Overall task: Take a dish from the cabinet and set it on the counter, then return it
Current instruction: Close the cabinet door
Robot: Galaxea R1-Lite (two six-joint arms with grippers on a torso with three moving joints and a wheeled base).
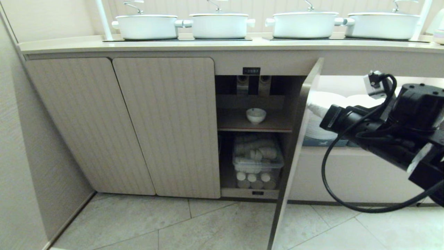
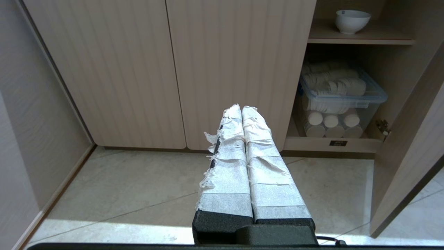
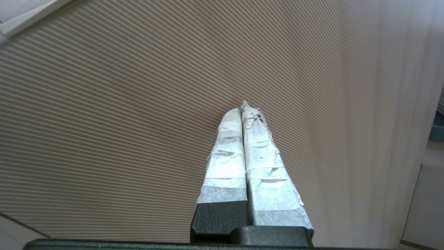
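Right gripper [image 3: 242, 107] tips visible against fluted beige cabinet door [image 1: 295, 146] in head view, wrist view shows jaws closed, empty, small white ceramic bowl [image 1: 256, 115] on shelf, left gripper [image 2: 241, 109] closed.

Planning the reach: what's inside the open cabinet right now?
The dish stands alone on the cabinet inner shelf. Below, a clear bin holds white rolls and cups. The open door hides the right inner wall.

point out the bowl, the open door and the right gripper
bowl [image 1: 256, 115], head view, on its outer wall.
open door [image 1: 295, 139], head view, on its inner face.
right gripper [image 3: 244, 109], right wrist view, between its shut taped fingertips.
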